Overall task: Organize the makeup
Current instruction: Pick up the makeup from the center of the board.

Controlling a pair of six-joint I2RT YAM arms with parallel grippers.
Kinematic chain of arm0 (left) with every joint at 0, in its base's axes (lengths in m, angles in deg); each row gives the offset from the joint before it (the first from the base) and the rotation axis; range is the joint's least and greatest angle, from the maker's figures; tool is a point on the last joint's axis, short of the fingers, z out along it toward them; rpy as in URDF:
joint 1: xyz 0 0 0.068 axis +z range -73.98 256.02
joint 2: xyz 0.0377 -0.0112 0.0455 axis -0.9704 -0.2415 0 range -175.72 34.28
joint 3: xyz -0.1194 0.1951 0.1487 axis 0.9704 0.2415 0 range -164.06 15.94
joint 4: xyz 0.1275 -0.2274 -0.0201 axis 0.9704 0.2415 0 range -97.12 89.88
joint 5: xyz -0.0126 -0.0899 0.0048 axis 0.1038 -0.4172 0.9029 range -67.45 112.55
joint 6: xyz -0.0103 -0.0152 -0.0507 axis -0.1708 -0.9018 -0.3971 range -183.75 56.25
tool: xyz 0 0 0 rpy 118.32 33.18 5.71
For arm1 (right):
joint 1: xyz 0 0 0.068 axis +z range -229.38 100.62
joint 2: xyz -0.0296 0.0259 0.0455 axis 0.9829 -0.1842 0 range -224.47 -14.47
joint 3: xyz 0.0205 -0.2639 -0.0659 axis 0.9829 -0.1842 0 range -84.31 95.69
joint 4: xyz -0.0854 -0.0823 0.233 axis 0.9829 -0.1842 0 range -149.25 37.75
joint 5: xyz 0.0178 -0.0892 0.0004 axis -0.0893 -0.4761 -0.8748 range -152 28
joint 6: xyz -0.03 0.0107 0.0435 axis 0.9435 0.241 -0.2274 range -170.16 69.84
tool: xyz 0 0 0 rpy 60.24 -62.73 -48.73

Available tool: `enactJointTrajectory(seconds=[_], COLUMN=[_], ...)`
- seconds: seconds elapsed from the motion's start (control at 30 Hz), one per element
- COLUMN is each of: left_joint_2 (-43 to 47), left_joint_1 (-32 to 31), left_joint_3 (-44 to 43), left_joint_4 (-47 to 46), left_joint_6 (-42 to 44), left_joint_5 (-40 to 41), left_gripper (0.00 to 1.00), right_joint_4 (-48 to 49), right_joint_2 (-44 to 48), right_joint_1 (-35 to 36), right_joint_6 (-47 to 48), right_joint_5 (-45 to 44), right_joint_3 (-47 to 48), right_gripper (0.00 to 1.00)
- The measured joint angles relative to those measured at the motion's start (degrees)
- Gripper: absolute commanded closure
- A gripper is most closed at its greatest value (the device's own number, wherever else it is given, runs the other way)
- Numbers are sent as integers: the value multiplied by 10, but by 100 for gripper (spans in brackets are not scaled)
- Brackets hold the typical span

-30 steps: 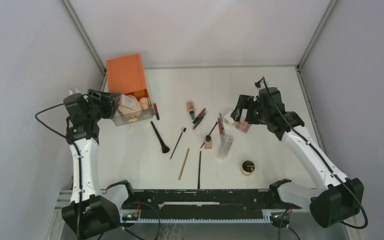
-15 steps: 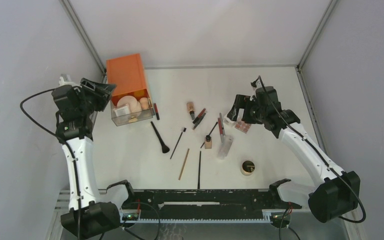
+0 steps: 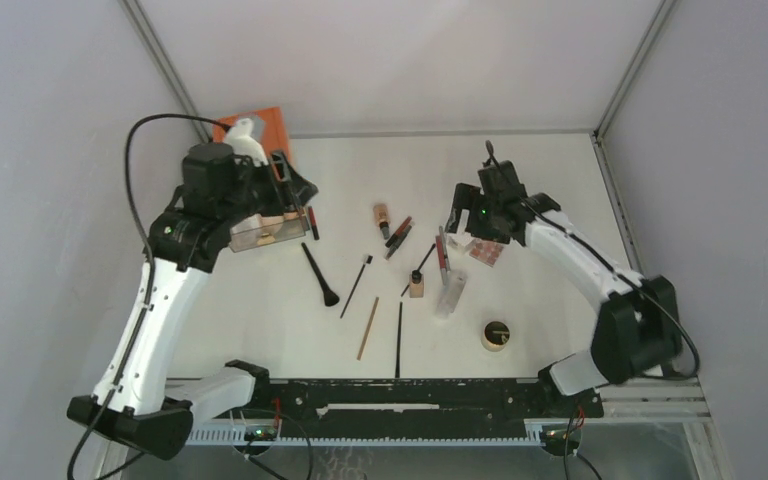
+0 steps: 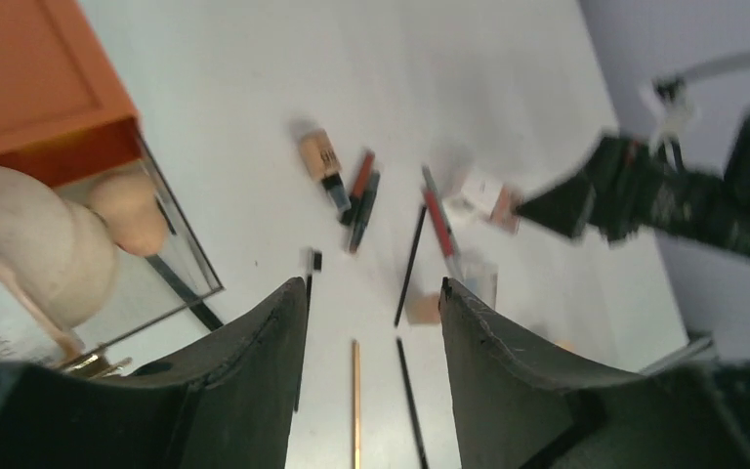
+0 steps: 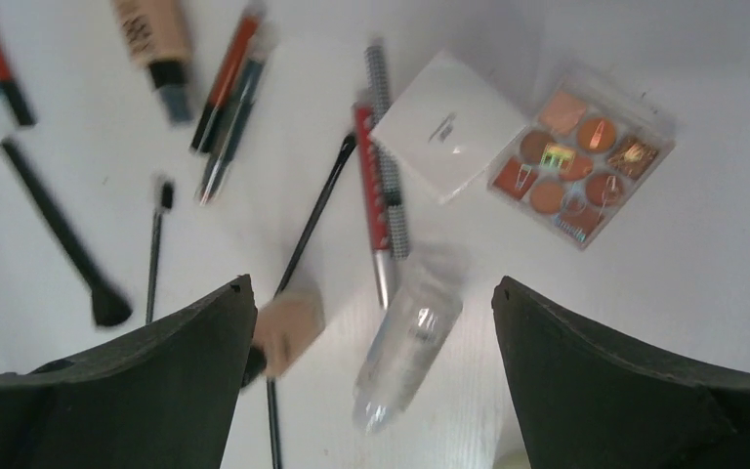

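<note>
Swung rightward within the last second, the left claw (image 4: 372,293) is now seen over the open drawer (image 4: 181,264) of the orange box (image 4: 29,78), with its fingers parted and nothing held. The right claw (image 5: 373,285), shifted slightly, is spread wide and empty, well right of the box, above the clear tube (image 5: 405,342) and red pencil (image 5: 371,195). The makeup is scattered on the surface (image 3: 410,170) right of the box. A beige sponge (image 4: 127,210) in the drawer is shown clearly only by the left wrist view. The palette (image 5: 581,166) with its round reddish pans, and the white case (image 5: 446,125) touching it, are resolved only by the right wrist view. A round jar (image 3: 495,335) is seen plainly only from above.
</note>
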Motion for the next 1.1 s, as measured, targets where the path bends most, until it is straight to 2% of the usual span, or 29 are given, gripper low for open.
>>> enactJointTrajectory(seconds=[0.17,0.3,0.57,0.77,0.83,1.1], left_joint_2=[-30,-43,-45,-47,-48,-58], left_joint_1=[-80,-112,-119,-126,-127,-127], left_joint_3=[2,2,3,14,17,19], left_joint_4=[24,27,38,38,38,34], left_joint_6=[37,55,82,86,86,86], left_joint_5=[24,27,17,10,6,-1], left_gripper=[40,39,39,38,38,38], right_joint_4=[-52,-71,-84,-29,-21,11], right_joint_2=[-158,-212,-212,-117,-99,-153], right_joint_1=[3,15,25,-29,-48,-71], right_joint_6=[-49,-49,-63,-89,-96,-115], right_joint_5=[-72,-100,-144,-136,-137,-135], right_joint_3=[109,134,125,-15,-33,-29], right_gripper=[3,2,1,1,1,0])
